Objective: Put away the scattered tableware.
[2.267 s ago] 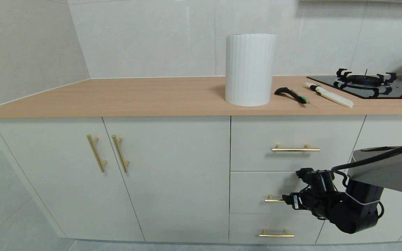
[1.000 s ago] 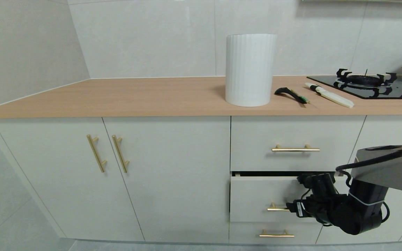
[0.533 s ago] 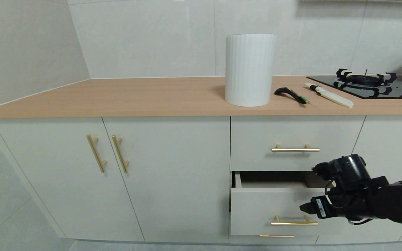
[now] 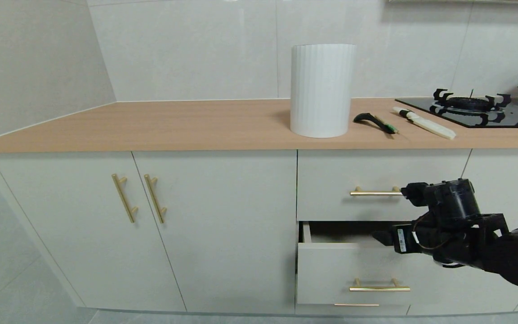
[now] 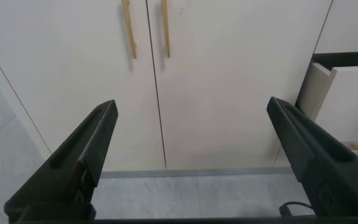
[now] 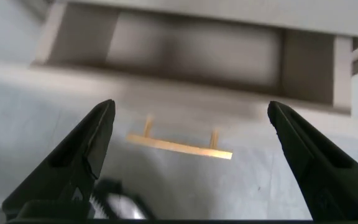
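The middle drawer [image 4: 331, 265] stood pulled out, its inside [image 6: 191, 68] dark and, as far as could be seen, bare. The right jaws hung wide apart in front of it, above its brass handle [image 4: 379, 288] and holding nothing. The left jaws were also wide and empty, low before the cupboard doors [image 5: 148, 93].

The tableware lay up on the surface [image 4: 173, 126]: a pale knife [image 4: 423, 122] and, just beside it, a small dark-handled tool [image 4: 376, 121]. Both sat between the tall white ribbed container [image 4: 321, 90] and the stove [image 4: 470, 108].

The step seemed to be going from drawer to utensils. It would likely go best if the arm rose clear of the top drawer's handle [image 4: 380, 193], then came down across the knife's grip end, not its blade. The jaws should close squarely so the thin piece did not skid. The drawer looked only partly open, so dropping things near its front seemed safest.

The surface was light wood against a tiled wall [image 4: 187, 49], with grey floor tiles [image 5: 185, 193] below.
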Available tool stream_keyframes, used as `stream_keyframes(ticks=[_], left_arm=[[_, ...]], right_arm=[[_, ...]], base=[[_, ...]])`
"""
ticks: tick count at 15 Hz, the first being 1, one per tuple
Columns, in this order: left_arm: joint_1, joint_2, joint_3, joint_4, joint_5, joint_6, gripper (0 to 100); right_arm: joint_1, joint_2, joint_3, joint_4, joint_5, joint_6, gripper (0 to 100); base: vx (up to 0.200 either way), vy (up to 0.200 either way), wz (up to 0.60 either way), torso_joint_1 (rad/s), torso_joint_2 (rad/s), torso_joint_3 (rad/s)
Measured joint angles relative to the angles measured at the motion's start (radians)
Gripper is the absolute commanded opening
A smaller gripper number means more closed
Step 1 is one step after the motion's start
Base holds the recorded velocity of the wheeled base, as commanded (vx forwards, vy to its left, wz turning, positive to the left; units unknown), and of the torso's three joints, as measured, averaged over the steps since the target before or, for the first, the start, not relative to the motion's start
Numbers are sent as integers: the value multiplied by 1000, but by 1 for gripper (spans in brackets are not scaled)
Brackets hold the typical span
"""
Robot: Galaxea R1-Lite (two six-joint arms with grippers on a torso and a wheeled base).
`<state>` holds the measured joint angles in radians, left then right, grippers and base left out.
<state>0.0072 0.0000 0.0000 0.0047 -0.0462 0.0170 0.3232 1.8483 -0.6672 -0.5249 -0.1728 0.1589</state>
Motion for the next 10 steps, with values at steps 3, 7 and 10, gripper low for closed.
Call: stream_keyframes(ticks=[3,7,10], left_arm=[[0,0,0,0,0,0,100],[0,0,0,0,0,0,100],[0,0,0,0,0,0,100]], right_arm=[[16,100,12,-144,-36,21,100],[21,199,18,-246,-51,24,100],[21,248,16,-283,-69,23,100]], base=[[0,0,0,0,0,0],[0,0,0,0,0,0],[0,0,0,0,0,0]])
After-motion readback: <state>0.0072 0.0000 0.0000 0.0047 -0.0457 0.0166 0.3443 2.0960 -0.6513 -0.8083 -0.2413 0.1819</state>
